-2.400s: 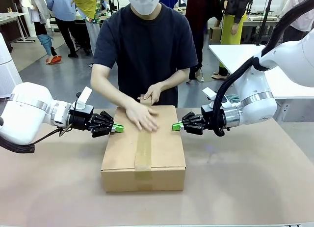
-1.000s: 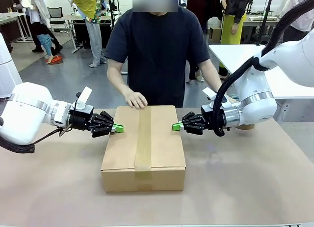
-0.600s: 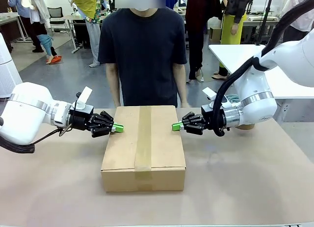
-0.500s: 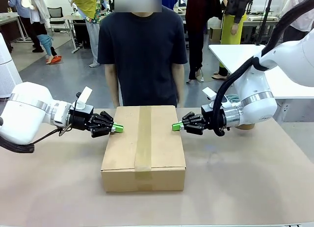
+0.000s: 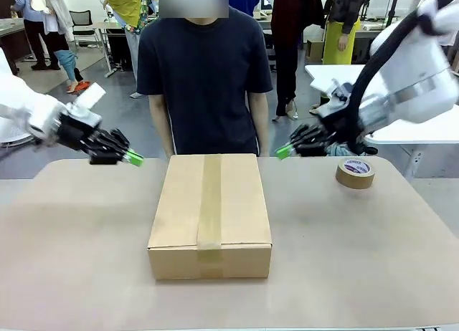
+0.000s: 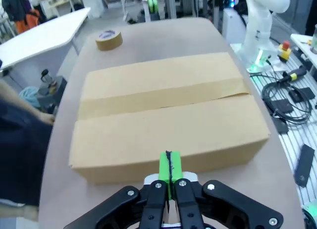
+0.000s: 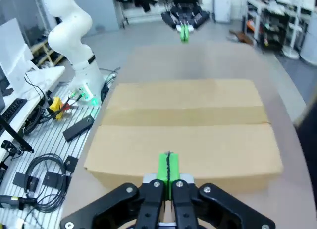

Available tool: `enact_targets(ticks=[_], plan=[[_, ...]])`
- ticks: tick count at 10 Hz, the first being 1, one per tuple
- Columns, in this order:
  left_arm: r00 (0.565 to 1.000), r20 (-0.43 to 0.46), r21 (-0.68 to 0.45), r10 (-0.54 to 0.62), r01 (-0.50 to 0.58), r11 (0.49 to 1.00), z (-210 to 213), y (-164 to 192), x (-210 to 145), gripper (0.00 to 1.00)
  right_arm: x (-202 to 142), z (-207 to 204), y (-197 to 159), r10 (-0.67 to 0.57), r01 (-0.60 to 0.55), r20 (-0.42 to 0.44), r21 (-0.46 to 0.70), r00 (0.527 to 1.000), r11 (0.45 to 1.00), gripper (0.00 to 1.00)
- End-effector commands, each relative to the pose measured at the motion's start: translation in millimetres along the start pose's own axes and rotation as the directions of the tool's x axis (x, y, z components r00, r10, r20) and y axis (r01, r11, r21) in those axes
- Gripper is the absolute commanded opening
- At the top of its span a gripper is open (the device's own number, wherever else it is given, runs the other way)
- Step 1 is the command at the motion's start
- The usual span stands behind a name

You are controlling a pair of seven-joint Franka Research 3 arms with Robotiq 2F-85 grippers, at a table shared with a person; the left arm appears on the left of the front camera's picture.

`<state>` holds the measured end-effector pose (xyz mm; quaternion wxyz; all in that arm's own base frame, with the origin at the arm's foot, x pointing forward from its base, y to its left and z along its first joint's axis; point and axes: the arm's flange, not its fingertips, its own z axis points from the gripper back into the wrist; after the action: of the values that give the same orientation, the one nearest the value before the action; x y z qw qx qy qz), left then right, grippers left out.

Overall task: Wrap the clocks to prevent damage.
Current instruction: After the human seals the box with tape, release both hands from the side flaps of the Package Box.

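While the taped cardboard box (image 5: 210, 213) sits at frame centre, both arms hang clear: left gripper (image 5: 133, 157) at upper left, right gripper (image 5: 284, 152) upper right, fingers pressed together, holding nothing. Best keep them off the tape seam (image 5: 209, 202) and tape roll (image 5: 356, 172).

The left gripper (image 6: 169, 165) has its green-padded fingers (image 6: 164, 167) pressed flat together, holding nothing, poised in the air to the left of a sealed cardboard box (image 6: 163, 115). A strip of brown tape (image 6: 163, 94) runs along the box's top. Farther off on the desk (image 6: 54, 154), well apart from the box, lies a roll of brown tape (image 6: 109, 39).
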<state>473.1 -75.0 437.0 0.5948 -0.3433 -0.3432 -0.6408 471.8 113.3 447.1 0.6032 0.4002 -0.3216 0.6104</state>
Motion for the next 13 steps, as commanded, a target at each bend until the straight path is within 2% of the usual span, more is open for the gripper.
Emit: enact_targets(ticks=[1, 2, 4, 5, 6, 13], plan=[[0.993, -0.108, 0.014, 0.038, -0.036, 0.999, 45.0, -8.1, 32.9, 0.0, 30.3, 30.9, 33.1, -0.058, 0.045, -0.118, -0.107, 0.991, 0.993, 0.01], [0.991, -0.129, 0.047, 0.046, -0.041, 0.998, 69.2, -11.2, 47.4, 0.0, 45.5, 44.9, 44.4, -0.079, 0.052, -0.159, -0.164, 0.984, 0.985, 0.01], [0.985, -0.165, 0.094, 0.056, -0.041, 0.995, 96.6, -25.5, 66.4, 0.0, 56.9, 55.1, 55.4, -0.099, 0.061, -0.194, -0.195, 0.976, 0.979, 0.01], [0.983, -0.176, 0.085, 0.052, -0.037, 0.996, 97.2, -27.7, 62.3, 0.0, 51.2, 54.2, 48.4, -0.102, 0.068, -0.194, -0.175, 0.976, 0.982, 0.01], [0.988, -0.148, 0.093, 0.037, -0.023, 0.995, 97.2, -20.8, 63.8, 0.0, 66.3, 68.5, 54.2, -0.056, 0.024, -0.163, -0.188, 0.985, 0.982, 0.01], [0.988, -0.148, 0.093, 0.037, -0.023, 0.995, 97.2, -20.8, 63.8, 0.0, 66.3, 68.5, 54.2, -0.056, 0.024, -0.163, -0.188, 0.985, 0.982, 0.01]])
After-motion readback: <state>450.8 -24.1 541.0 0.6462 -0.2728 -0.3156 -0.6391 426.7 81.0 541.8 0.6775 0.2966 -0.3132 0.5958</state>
